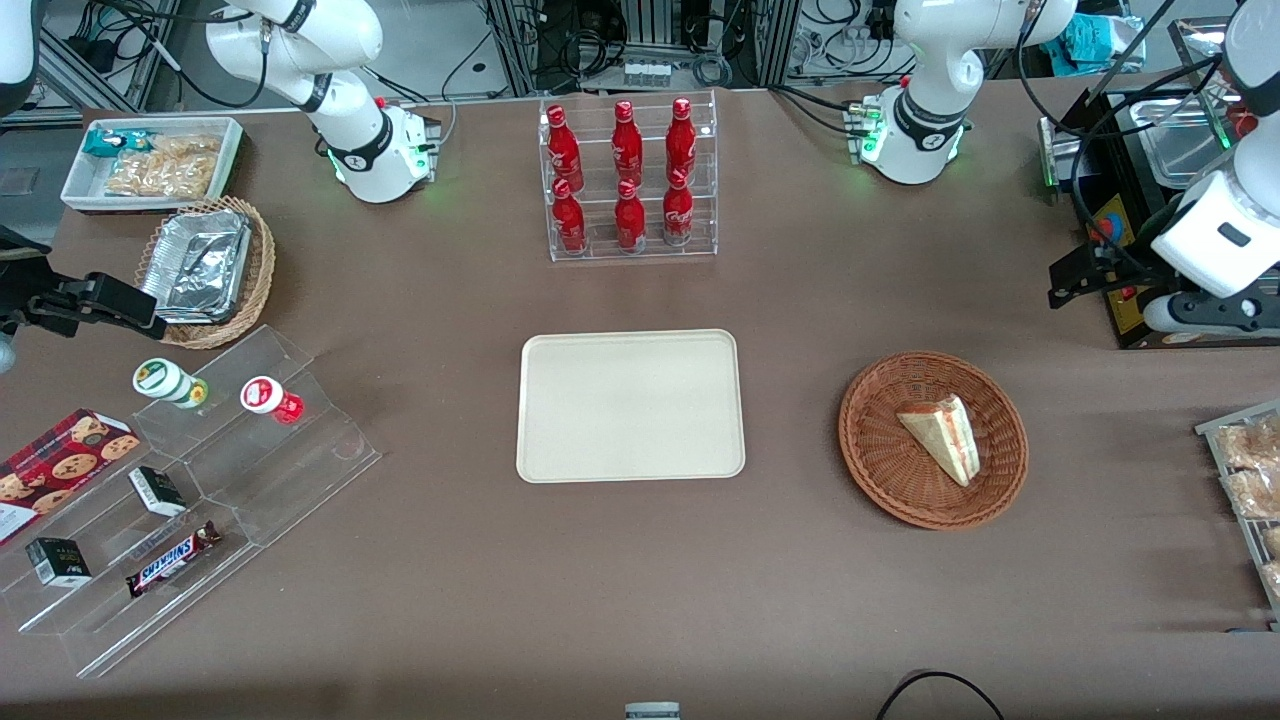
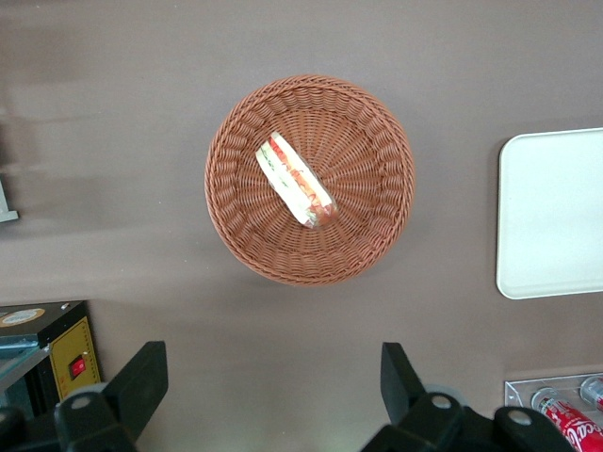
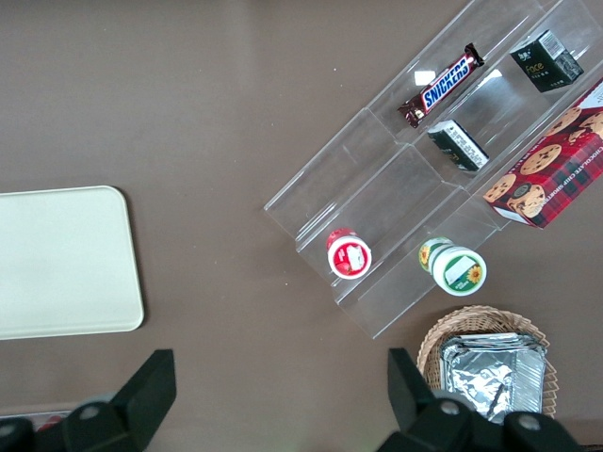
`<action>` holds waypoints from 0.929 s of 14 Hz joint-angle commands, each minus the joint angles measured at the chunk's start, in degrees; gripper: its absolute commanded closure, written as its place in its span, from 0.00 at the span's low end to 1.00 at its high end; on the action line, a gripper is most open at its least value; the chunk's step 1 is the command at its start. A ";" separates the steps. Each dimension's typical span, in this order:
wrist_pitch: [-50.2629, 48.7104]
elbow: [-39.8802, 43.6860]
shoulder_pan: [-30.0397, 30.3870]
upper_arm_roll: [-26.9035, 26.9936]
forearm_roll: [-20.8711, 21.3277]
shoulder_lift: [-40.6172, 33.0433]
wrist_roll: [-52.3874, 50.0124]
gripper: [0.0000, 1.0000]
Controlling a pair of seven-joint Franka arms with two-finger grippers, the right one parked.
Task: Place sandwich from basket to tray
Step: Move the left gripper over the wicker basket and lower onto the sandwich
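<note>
Reaching for the sandwich [image 1: 940, 436] is the step in hand, and nothing of it is done yet: the wedge lies on its side in the basket [image 1: 880, 470], slightly off the middle, while the tray [image 1: 630, 405] sits bare and well apart, toward the parked arm's end of the table. The gripper [image 2: 273, 395] hangs high above the table near the basket's rim, farther from the front camera than the basket, with its jaws spread wide and nothing between them (in the front view it shows only as a dark clamp at the frame's edge).

To do this well, I judge the arm should first centre over the wedge, then turn the wrist so the fingers [image 2: 141, 381] close across the short width, one on each long flank, not along its length. The bread looks soft, so a light squeeze low on the body should hold it without crushing the filling. Descending straight down keeps the fingertips off the wicker wall. A clean vertical lift clear of the rim should come before any sideways travel to the tray.
</note>
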 commanded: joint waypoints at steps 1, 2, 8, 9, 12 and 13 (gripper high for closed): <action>0.44 -1.17 -0.41 0.42 -0.14 0.08 0.91 0.00; 0.35 -1.96 -0.50 0.42 0.12 0.08 0.91 0.00; 10.06 -12.40 -0.50 0.42 0.21 2.97 -1.89 0.00; 14.72 -15.73 -0.59 0.33 0.21 3.15 -3.99 0.00; 28.95 -25.49 -0.67 0.33 0.21 3.24 -8.31 0.00; 33.61 -28.05 -0.67 0.33 0.13 3.59 -10.06 0.00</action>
